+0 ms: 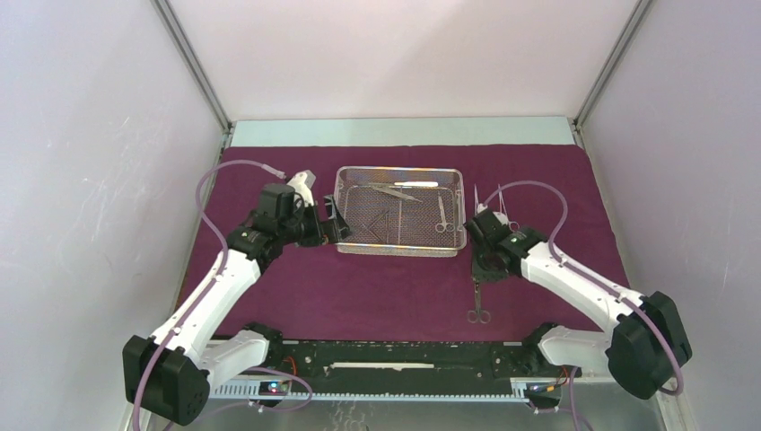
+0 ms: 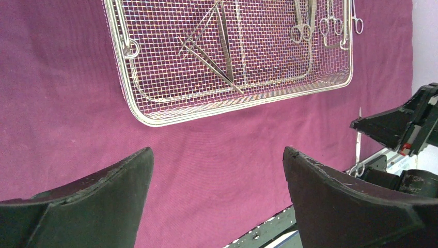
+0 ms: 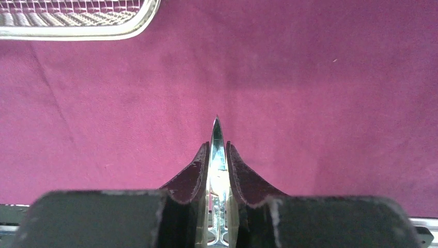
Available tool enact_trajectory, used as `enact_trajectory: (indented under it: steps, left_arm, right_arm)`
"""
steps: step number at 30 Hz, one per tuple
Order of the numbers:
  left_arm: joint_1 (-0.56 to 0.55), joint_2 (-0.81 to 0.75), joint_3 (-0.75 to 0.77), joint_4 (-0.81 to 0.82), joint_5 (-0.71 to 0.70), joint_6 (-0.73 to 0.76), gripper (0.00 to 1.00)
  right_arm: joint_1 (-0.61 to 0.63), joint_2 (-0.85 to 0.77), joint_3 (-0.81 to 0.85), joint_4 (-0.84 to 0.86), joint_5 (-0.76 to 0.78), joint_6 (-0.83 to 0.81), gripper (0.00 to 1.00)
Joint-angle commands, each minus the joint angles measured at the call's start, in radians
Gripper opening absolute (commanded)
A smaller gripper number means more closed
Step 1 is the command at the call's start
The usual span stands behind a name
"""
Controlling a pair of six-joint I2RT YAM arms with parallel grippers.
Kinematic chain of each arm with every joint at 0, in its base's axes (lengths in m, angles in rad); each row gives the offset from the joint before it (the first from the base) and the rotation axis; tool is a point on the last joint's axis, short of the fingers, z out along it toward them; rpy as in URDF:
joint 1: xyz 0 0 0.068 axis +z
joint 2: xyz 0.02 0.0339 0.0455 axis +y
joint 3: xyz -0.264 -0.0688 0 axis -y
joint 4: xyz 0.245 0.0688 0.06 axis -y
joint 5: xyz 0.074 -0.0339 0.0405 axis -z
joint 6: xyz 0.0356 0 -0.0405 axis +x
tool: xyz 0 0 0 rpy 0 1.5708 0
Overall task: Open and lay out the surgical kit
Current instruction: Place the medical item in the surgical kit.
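Between the fingers of my right gripper point(image 3: 217, 149) the scissors show from the tip to the start of the finger rings. The rest is lost behind my fingers and at the lower edge. Ahead and to the left, the tray point(image 3: 77, 32) is cut down to one corner. From above, that gripper covers the scissors' blades. Beyond my left gripper point(image 2: 218, 152), the tray's far end runs off the top, cutting off the clamps point(image 2: 302, 18) inside. The slim pieces point(image 1: 500, 196) just past my right gripper are too small to name.

On the maroon cloth point(image 1: 359, 287) sits the mesh tray point(image 1: 399, 250), with scissors point(image 1: 478, 303) held in the right hand point(image 1: 482, 269).
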Motion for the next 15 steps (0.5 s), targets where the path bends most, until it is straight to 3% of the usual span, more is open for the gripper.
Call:
enact_trajectory:
  steps: [1,15]
  left_arm:
    - [0.006,0.002,-0.021,0.033,0.016,-0.012,1.0]
    - [0.006,0.009,-0.021,0.027,0.007,-0.01,1.0]
  right_arm:
    - [0.056,0.014,-0.038,0.12,0.048,0.064,0.13]
    - [0.131,0.131,-0.089,0.201,0.08,0.097,0.15]
